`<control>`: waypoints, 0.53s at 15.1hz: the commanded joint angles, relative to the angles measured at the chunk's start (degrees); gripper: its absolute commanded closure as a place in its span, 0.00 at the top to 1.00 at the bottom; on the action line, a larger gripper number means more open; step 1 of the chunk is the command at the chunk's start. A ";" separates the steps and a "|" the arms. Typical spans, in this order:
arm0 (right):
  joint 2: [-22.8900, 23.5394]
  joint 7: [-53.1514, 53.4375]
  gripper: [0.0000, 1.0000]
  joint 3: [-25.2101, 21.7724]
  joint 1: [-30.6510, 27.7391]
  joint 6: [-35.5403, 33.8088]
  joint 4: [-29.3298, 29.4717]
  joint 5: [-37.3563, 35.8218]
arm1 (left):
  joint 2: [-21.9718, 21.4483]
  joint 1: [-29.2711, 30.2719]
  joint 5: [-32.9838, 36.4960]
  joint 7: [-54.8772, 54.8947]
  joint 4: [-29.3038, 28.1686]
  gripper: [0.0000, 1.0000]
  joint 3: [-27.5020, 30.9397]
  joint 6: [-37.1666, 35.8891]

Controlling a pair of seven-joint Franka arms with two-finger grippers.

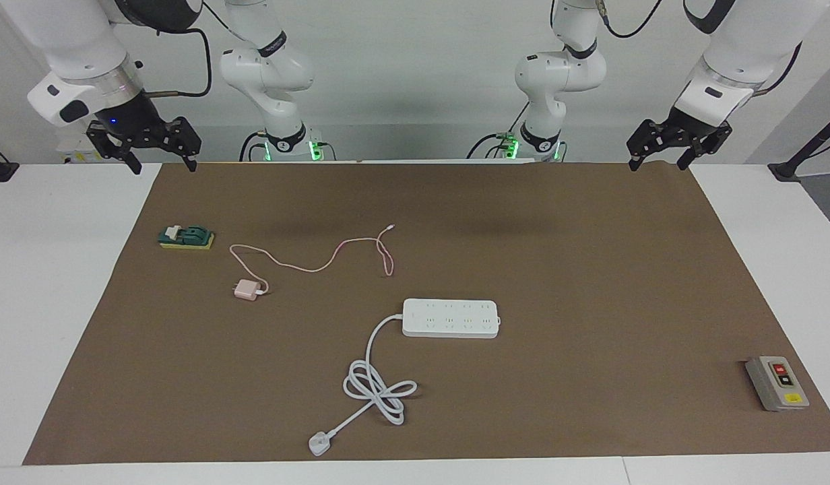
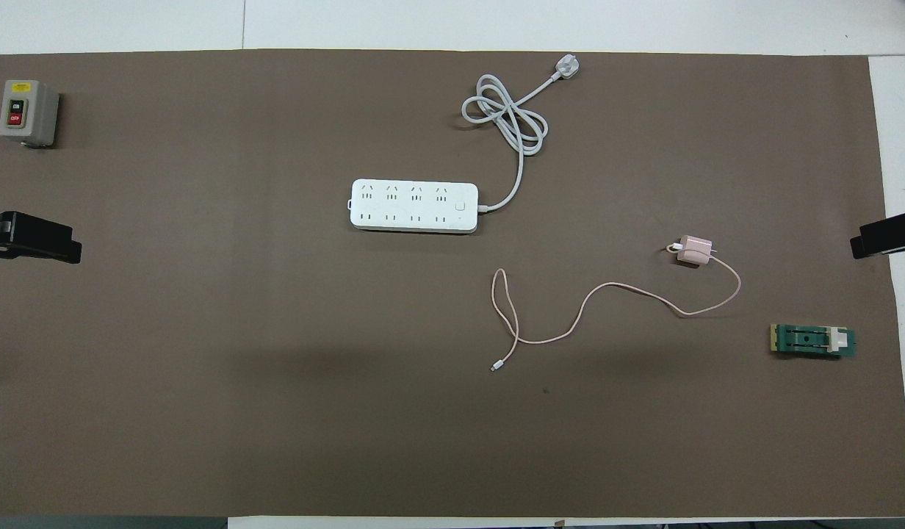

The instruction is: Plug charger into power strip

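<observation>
Grippers are hanging up high at the two top corners of the facing view, operator. Your right gripper is waiting at the upper left of that view, over the edge of the brown mat. Its fingers are spread wide apart and they are holding nothing. Your left gripper is waiting at the upper right, over the mat's other top corner. Its fingers are spread wide too, and they are holding nothing.

In the overhead view you are only seeing dark bits of them. The left gripper is poking in at the left edge and the right gripper at the right edge.

Your charger is lying on the mat, left of the middle in the facing view. In the overhead view the charger is sitting at the right, a bit above the middle. Its pink cable is looping across the mat toward the middle.

Your strip is lying flat in the middle of the facing view, well apart from the charger. Its sockets are facing up. In the overhead view the strip is just above the middle. Its white cord is curling in a loose knot and ending in a white plug near the top edge of the mat.

A green block is resting at the left, above the charger. A grey box with buttons is sitting at the lower right.
</observation>
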 commanded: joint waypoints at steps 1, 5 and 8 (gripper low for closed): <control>0.16 0.53 1.00 0.56 -1.11 -0.20 0.54 -0.87 | -1.32 0.01 1.04 0.03 -1.62 1.00 0.00 0.40; 0.08 0.18 1.00 0.65 -1.82 -0.02 0.45 -0.95 | -1.32 0.01 1.13 0.03 -1.62 1.00 0.00 0.40; 0.08 0.44 1.00 0.65 -1.90 0.33 0.45 -0.96 | -1.32 0.01 1.13 0.03 -1.62 1.00 0.00 0.40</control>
